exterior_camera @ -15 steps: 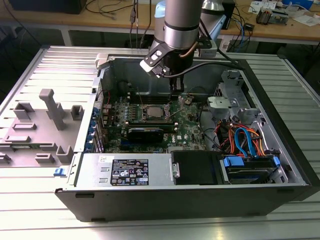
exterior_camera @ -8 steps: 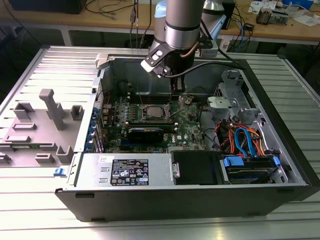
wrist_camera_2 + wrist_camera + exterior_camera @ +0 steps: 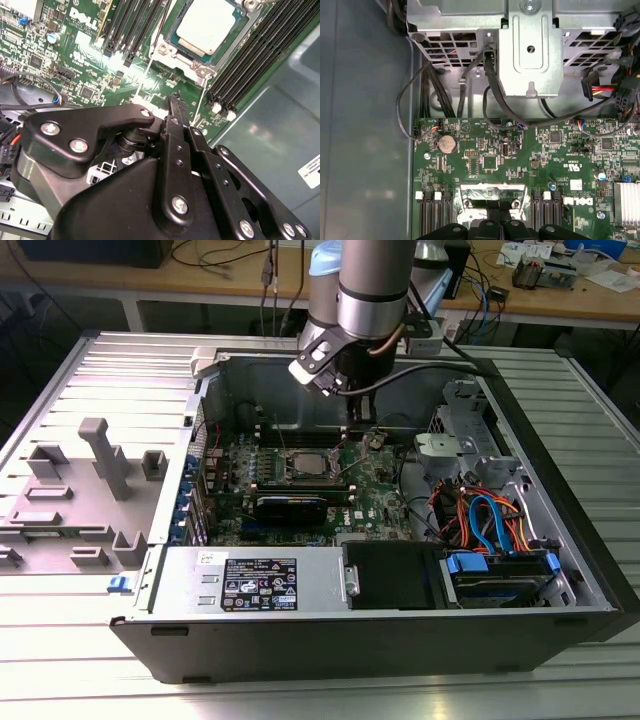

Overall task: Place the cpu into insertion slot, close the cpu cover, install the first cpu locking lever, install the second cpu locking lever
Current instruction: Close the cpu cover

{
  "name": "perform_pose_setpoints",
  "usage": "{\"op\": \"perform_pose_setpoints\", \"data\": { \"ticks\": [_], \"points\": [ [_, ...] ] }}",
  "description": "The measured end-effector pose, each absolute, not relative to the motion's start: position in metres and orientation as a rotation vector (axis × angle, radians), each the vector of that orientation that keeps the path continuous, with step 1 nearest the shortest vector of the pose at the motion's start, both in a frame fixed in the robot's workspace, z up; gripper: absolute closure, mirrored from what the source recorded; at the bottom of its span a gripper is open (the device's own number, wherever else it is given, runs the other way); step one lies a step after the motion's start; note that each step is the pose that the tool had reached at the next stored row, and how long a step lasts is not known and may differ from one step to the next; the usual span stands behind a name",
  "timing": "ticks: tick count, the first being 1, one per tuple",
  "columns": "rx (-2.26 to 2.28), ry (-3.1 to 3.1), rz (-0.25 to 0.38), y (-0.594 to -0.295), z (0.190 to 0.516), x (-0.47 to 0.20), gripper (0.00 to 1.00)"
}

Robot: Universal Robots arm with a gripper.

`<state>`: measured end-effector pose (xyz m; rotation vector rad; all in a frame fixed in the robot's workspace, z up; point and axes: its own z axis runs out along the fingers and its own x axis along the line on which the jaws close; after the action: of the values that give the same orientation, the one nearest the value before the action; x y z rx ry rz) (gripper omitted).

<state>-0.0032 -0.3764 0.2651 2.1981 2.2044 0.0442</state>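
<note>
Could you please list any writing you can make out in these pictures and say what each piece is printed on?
White logo on the green circuit board: a brand mark, left unquoted.
Black label on the silvery box, exterior view: too small to read.
White sticker on the case wall: too blurred to read.

I see the silvery square cpu (image 3: 207, 25) seated flat in the metal-rimmed square insertion slot (image 3: 305, 465) on the green board (image 3: 375, 495), thin silvery cpu cover (image 3: 182, 59) lying around it.
</note>
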Motion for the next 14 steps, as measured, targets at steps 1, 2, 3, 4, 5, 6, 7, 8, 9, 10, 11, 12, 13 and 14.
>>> {"op": "perform_pose_setpoints", "data": {
  "ticks": [1, 2, 3, 4, 5, 6, 7, 8, 9, 10, 11, 12, 13, 14],
  "points": [
    [2.198, 2.204, 0.044, -0.376, 0.265, -0.002, 0.89],
    [2.198, 2.204, 0.044, -0.376, 0.265, -0.001, 0.89],
    [2.198, 2.204, 0.044, -0.376, 0.265, 0.000, 0.89],
    [2.198, 2.205, 0.044, -0.376, 0.265, 0.002, 0.89],
    [2.198, 2.205, 0.044, -0.376, 0.265, 0.004, 0.89],
    [2.198, 2.204, 0.044, -0.376, 0.265, 0.004, 0.89],
    [2.198, 2.204, 0.044, -0.376, 0.265, 0.005, 0.89],
    [2.198, 2.204, 0.044, -0.376, 0.265, 0.006, 0.89],
    [2.198, 2.204, 0.044, -0.376, 0.265, 0.007, 0.89],
    [2.198, 2.204, 0.044, -0.376, 0.265, 0.007, 0.89],
    [2.198, 2.204, 0.044, -0.376, 0.265, 0.008, 0.89],
    [2.198, 2.205, 0.044, -0.376, 0.265, 0.008, 0.89],
    [2.198, 2.204, 0.044, -0.376, 0.265, 0.009, 0.89],
    [2.198, 2.204, 0.044, -0.376, 0.265, 0.009, 0.89]
  ]
}}
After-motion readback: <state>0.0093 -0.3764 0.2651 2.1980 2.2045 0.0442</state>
